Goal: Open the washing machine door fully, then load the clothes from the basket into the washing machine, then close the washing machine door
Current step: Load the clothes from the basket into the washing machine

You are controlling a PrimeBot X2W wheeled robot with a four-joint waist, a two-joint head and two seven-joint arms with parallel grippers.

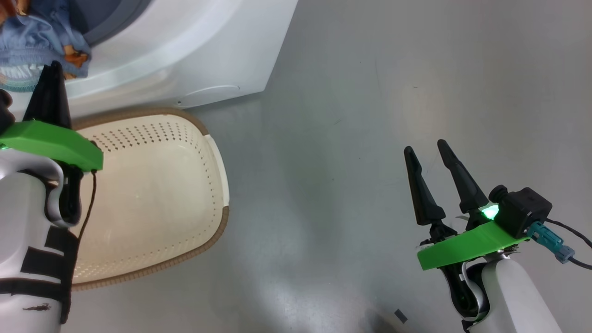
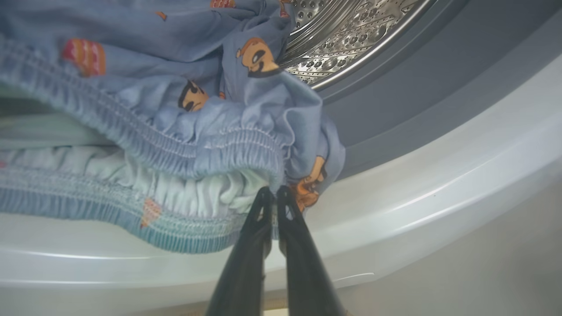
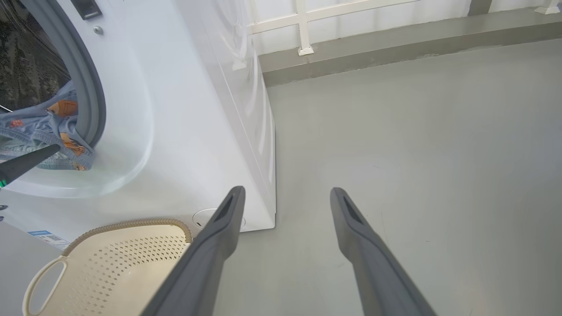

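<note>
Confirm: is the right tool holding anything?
No, the right tool is open, with just grey floor seen in its gap.

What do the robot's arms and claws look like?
Both arms are pale white shells. The left claw and right claw each have two long, pointed black fingers above a bright green bracket. The right wrist carries a black camera box with a blue plug and dark cable; the left forearm has black straps.

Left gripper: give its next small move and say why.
Probably push forward, nudging the clothes deeper into the drum. The left gripper is closed at their hem, which hangs out over the gasket and the white lip of the washing machine, where the door would likely trap it. The basket looks empty.
</note>
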